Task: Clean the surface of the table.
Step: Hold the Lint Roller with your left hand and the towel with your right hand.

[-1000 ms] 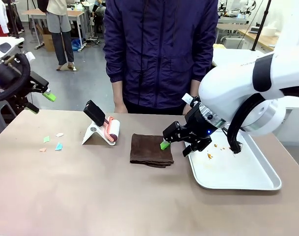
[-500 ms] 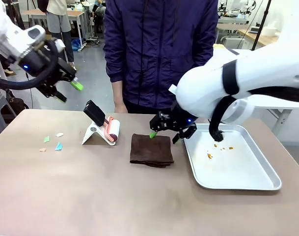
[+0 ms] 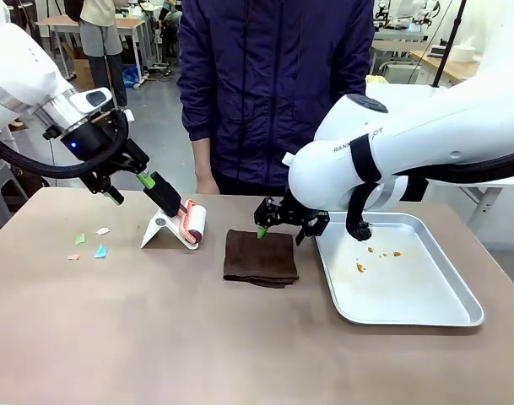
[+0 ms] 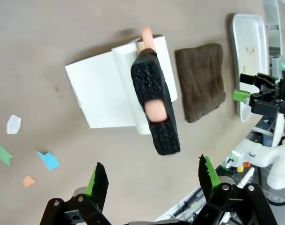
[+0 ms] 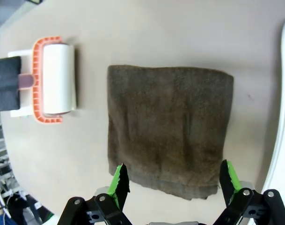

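**Table top to be cleaned: both grippers poised over tools, nothing in hand**

The left gripper [image 4: 153,176] has its jaws spread wide and empty, hanging just short of the black handle [image 4: 154,108] of the lint roller [image 3: 194,224], which leans on a white stand [image 3: 159,229]. The right gripper [image 5: 174,178] is likewise parted and empty, low over the far edge of the brown cloth [image 3: 258,256]. The table [image 3: 155,337] lies under all of this. Coloured paper scraps [image 3: 88,245] sit near its left end, and the metal tray [image 3: 459,318] with a few crumbs [image 3: 359,267] sits at its right.

To grasp well, I would set the left fingers across the handle's narrow width at mid-length and close firmly. Lifting along the handle's slope should keep the light stand from tipping. The right should press down into the cloth and pinch a fold.

Grey lettering on the right arm's shell is too small to read surely. Roller, cloth and tray bear no legible print.
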